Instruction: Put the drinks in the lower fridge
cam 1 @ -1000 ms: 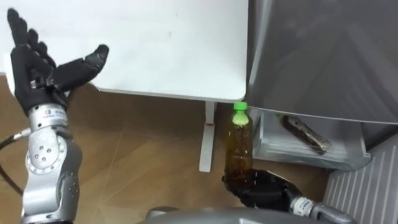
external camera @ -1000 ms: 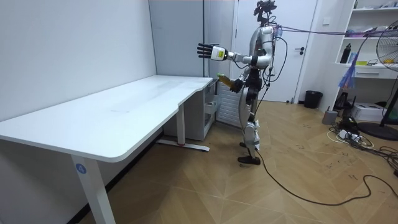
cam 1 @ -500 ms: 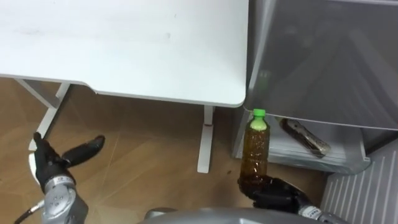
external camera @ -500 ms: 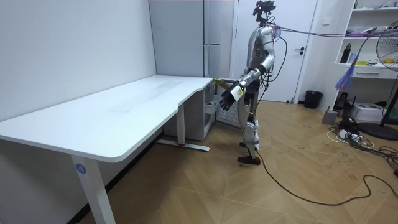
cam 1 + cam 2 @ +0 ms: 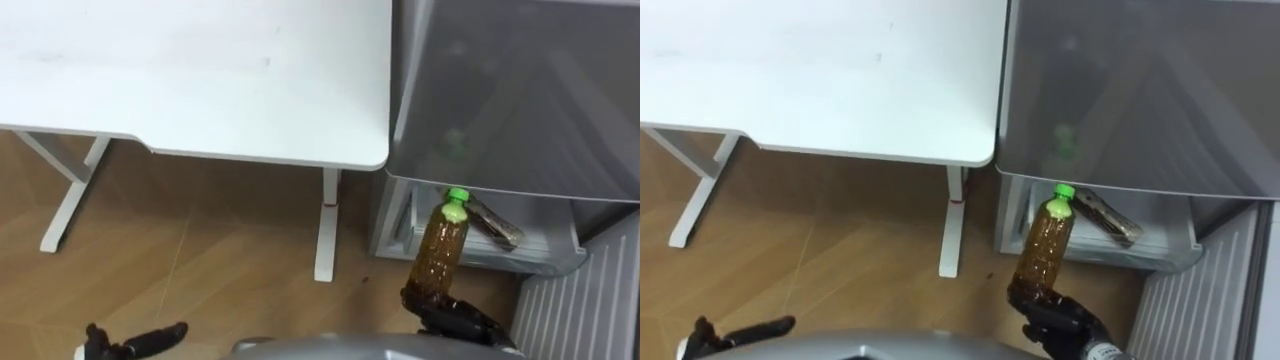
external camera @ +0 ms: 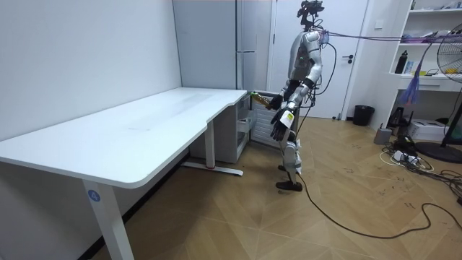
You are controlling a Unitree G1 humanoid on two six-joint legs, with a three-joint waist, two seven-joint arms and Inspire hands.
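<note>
The robot stands on the wooden floor (image 5: pixel 220 250) at the end of the white desk (image 5: pixel 200 80), just past its right-hand corner, facing the tall grey fridge (image 5: pixel 510 90) that sits against that end of the desk. Its right robot hand (image 5: pixel 455 318) is clamped round the base of a brown drink bottle (image 5: pixel 440 255) with a green cap. The bottle is held in the air, off the desk and clear of its edge. It is tilted so that the cap leans toward the fridge's open lower compartment (image 5: pixel 540 262), where the cap overlaps the front of the white drawer. Inside that drawer lies a dark wrapped packet (image 5: pixel 495 222), just beside the cap as I see it; I cannot tell whether they touch. The left robot hand (image 5: pixel 135 342) hangs low by the robot's side over the floor, well apart from the desk's front edge, fingers spread and holding nothing.
</note>
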